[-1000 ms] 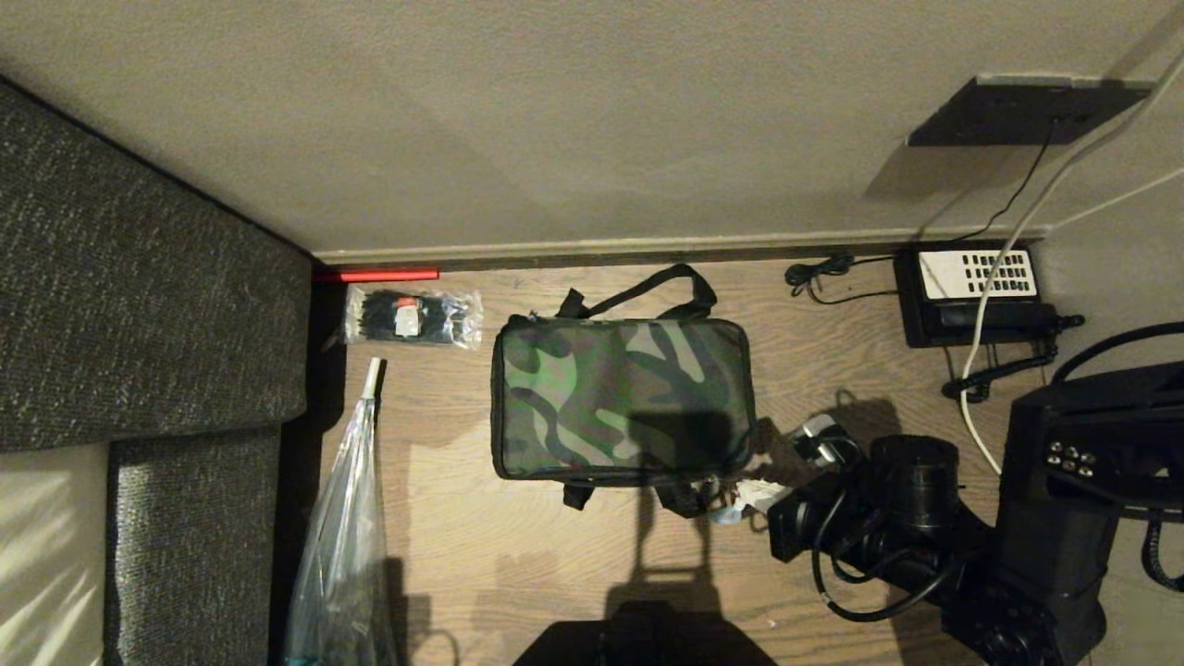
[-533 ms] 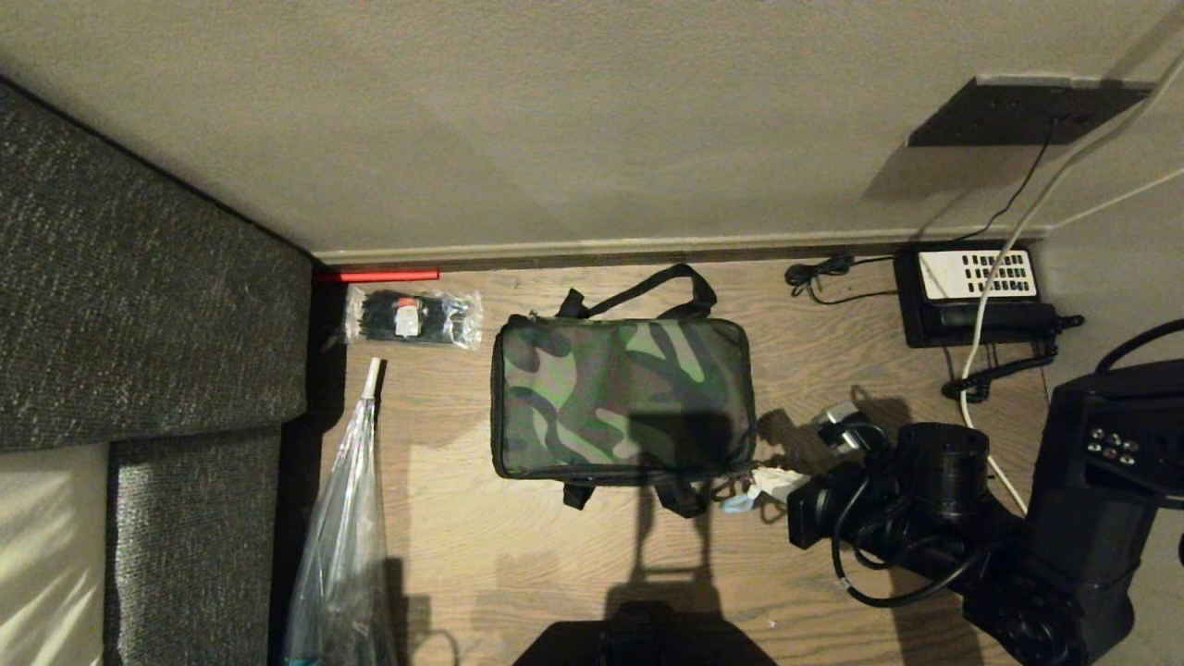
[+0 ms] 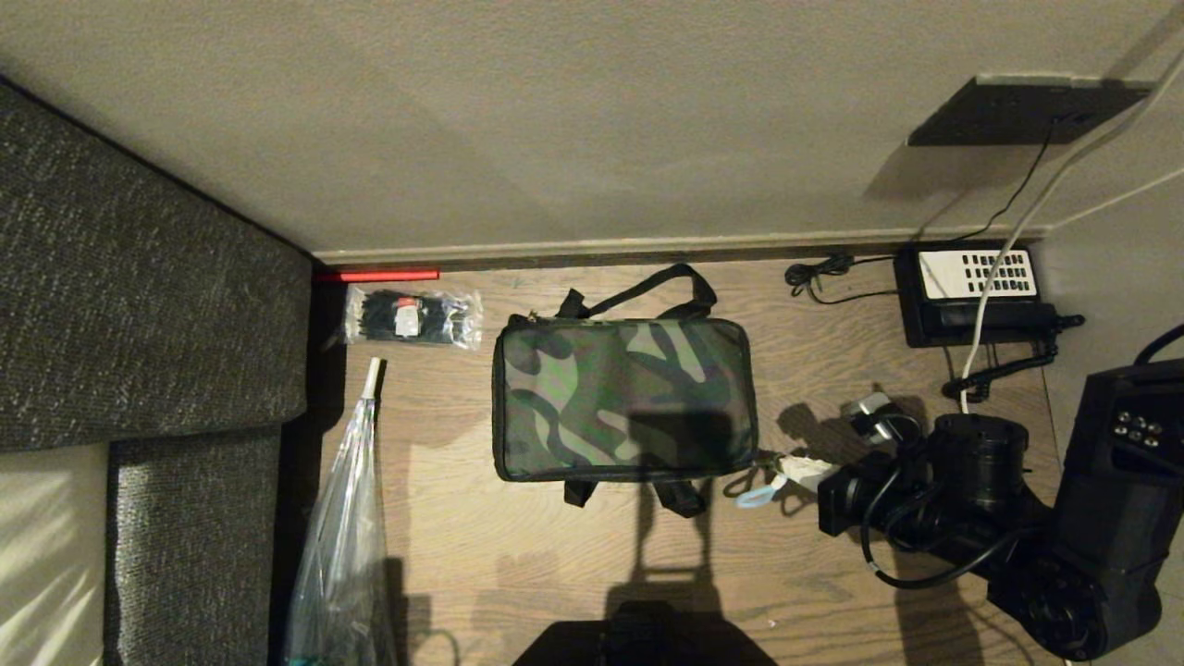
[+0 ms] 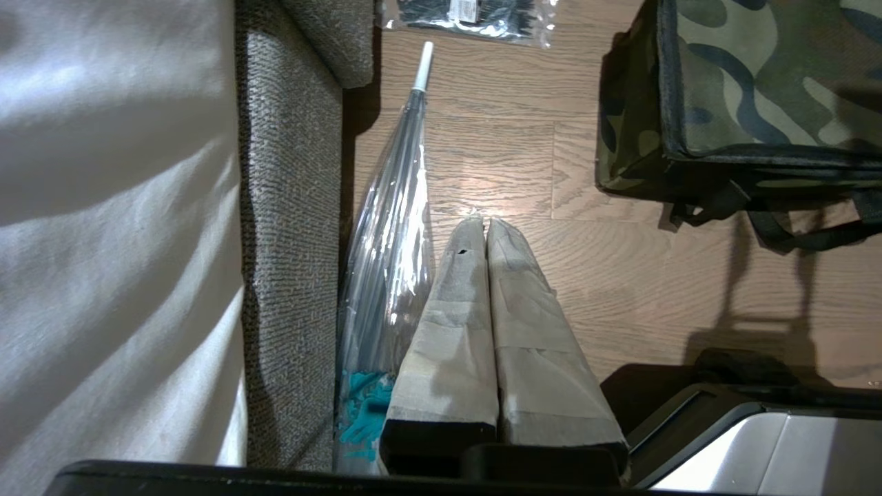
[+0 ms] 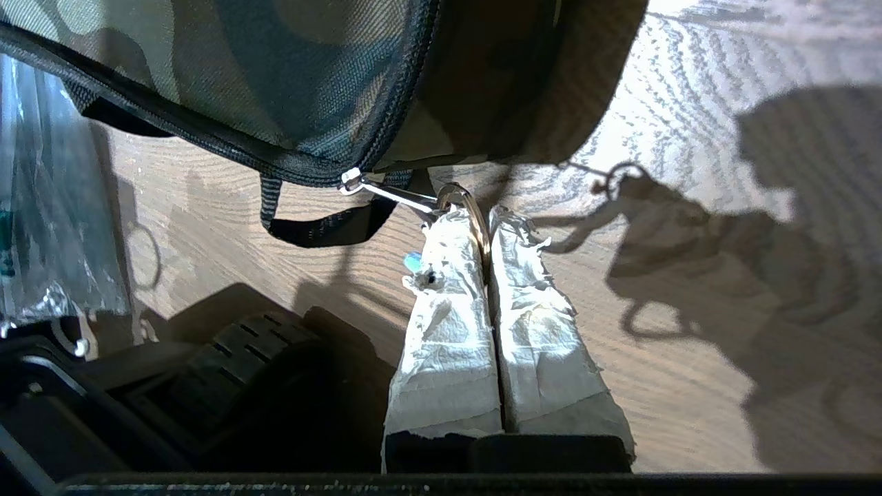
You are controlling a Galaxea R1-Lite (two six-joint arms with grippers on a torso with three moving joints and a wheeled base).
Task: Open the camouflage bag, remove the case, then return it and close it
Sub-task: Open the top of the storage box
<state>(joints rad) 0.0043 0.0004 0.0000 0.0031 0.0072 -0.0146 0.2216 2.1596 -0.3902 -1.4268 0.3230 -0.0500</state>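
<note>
Taped right pincer (image 5: 488, 227) clamps the zip ring (image 5: 475, 213) at the bag's (image 3: 624, 398) lower-right corner, ready to draw the zipper around.

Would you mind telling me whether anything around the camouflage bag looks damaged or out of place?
The camouflage bag sits flat and zipped on the floor. The paper wrapping on the right end effector is torn and frayed at the tips, where it is clamped on the zipper's ring. A folded clear umbrella lies on the floor by the sofa.

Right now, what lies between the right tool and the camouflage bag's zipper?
A metal pull ring on a clip, pinched by the right tool, links to the green-brown camouflage bag; right wrist view.
</note>
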